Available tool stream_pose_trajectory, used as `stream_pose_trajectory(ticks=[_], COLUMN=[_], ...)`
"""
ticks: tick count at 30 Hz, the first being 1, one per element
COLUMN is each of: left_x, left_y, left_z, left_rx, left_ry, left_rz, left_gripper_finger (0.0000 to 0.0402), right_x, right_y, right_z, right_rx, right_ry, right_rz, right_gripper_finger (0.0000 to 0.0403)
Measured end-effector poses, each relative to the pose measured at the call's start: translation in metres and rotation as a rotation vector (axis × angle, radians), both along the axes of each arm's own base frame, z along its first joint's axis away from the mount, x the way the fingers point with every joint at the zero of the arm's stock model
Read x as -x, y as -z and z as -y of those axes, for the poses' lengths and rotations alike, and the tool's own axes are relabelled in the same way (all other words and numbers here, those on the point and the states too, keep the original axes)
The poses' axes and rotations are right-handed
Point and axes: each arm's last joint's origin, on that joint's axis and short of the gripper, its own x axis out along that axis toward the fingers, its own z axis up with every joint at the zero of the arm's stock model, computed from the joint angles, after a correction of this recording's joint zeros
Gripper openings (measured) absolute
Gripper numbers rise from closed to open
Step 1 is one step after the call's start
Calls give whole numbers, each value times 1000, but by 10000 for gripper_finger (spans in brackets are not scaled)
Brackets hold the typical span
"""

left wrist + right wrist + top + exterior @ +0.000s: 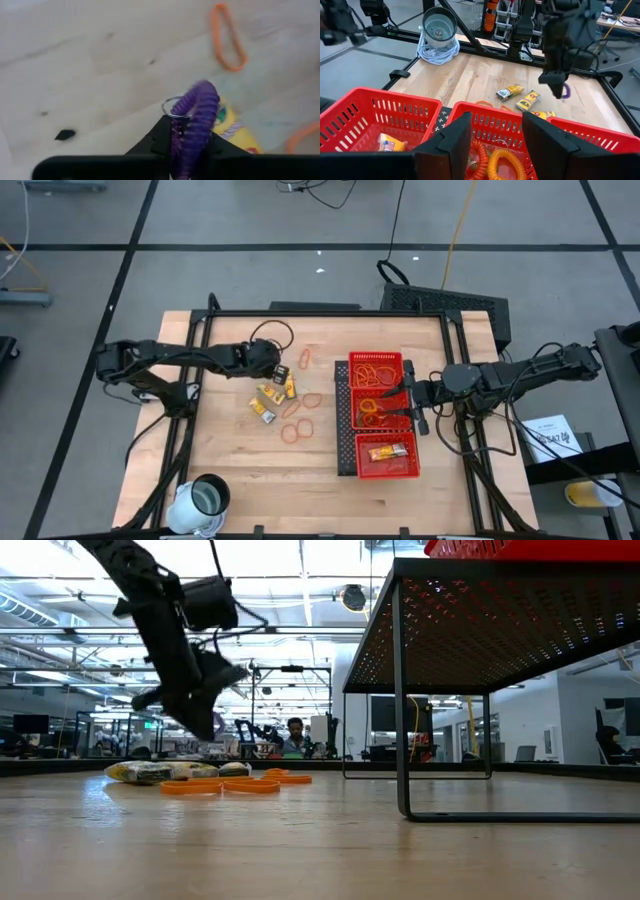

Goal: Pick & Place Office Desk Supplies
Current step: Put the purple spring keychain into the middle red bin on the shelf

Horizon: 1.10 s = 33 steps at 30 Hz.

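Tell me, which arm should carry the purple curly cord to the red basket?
Left. Its gripper already pinches the purple coiled cord. The right gripper hangs open over the red mesh tray.

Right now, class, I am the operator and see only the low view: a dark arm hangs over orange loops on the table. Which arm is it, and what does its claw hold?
Observer: The left arm; the left claw is shut on a purple coiled cord.
Operator: Where is the other claw?
Observer: The right claw hovers open over the middle compartment of the red tray.
Operator: Anything placed yet?
Observer: A yellow packet lies in the tray's end compartment, at the bottom of the high view.
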Motion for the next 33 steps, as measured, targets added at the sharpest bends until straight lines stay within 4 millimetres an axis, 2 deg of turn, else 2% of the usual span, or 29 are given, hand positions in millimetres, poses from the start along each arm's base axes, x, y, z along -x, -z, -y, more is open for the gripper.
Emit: stream_pose_trajectory(ticks=[3,7,11,14,19,24,29,33], left_x=[-5,-16,-34,-44,-55,-59,-62,-63], left_y=[-19,-43,-66,-79,-97,-109,-119,-122], left_z=[1,5,14,25,43,54,68,74], left_rx=[-35,-103,-209,-322,-479,-601,-697,-724], left_ry=[32,116,267,395,527,641,893,920], left_rz=[67,185,321,409,553,639,740,778], left_gripper_finger=[45,26,15,29,51,33,17,29], right_x=[0,-1,-2,-2,-2,-2,-2,-2], right_y=[0,-3,-5,-5,-5,-5,-5,-5], right_z=[0,2,4,4,4,4,4,4], right_rx=[0,13,47,59,61,61,61,61], right_ry=[3,60,130,144,143,143,143,142], right_rz=[4,40,59,60,60,60,60,60], right_gripper_finger=[164,164,164,164,164,164,164,164])
